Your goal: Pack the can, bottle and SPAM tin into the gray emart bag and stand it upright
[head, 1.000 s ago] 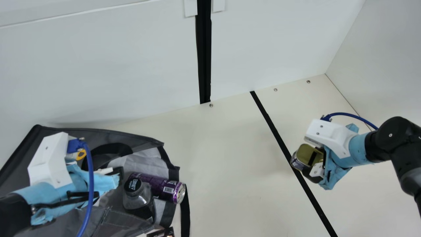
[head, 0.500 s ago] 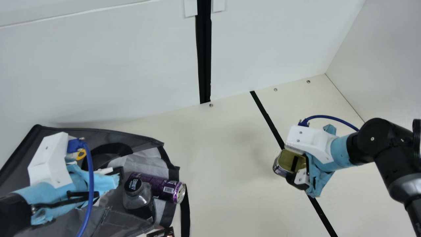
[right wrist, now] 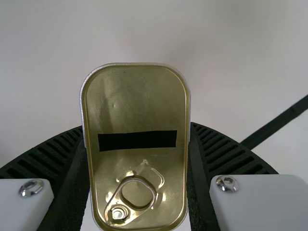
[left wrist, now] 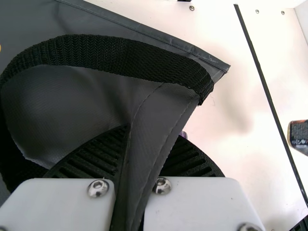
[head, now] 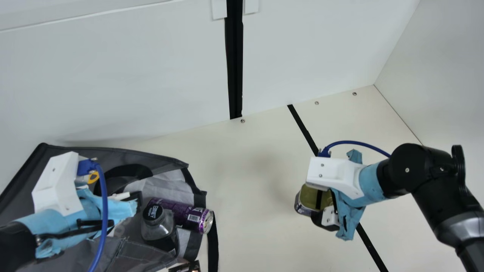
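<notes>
The tin (head: 311, 197) was at about four o'clock in the main view, gripped between both ribbed black fingers of the right gripper (head: 318, 207), above the cream table (head: 261, 189). It was a hard metal box with rounded corners, its long axis running roughly from nine to three o'clock in that view. The lid was shiny gold with a raised rim, a black stripe across its width and a ring pull at the end nearer the gripper.

At eight o'clock, the left gripper (head: 133, 199) had its jaws closed on a fold of the gray bag (head: 151, 153), a smooth, creased cloth with stitched hems. A coarse, woven black handle (left wrist: 96, 50) curved beside the fold. The purple can (head: 181, 214) lay at the bag's opening over pale lining (head: 166, 185), its long axis from ten to four, silver end toward four. Just beside it, the clear bottle (head: 159, 227) pointed its round black cap toward eleven.
</notes>
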Tool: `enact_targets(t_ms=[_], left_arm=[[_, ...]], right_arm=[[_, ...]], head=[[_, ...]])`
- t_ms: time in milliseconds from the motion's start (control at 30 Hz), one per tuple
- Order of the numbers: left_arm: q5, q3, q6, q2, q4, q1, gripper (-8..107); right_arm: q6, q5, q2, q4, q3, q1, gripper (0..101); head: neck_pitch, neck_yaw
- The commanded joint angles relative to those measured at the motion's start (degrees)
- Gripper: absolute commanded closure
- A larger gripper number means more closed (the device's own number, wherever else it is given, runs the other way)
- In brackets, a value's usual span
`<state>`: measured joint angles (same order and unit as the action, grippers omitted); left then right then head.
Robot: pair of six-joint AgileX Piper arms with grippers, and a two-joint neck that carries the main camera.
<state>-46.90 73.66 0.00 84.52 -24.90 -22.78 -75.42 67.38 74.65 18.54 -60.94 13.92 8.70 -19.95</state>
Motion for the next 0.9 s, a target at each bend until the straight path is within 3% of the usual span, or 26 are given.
enact_targets(t_ms=[0, 867], left_arm=[[0.0, 0.0, 0.0, 0.0, 0.0, 0.0, 107], [0.0, 0.0, 0.0, 0.0, 0.0, 0.0, 107]], right_arm=[[0.4, 0.1, -0.5, 0.0, 0.2, -1.6, 101], [5.4, 2.4, -6.2, -0.1, 4.0, -18.1, 101]], head=[[1.3, 0.0], [1.3, 0.0]])
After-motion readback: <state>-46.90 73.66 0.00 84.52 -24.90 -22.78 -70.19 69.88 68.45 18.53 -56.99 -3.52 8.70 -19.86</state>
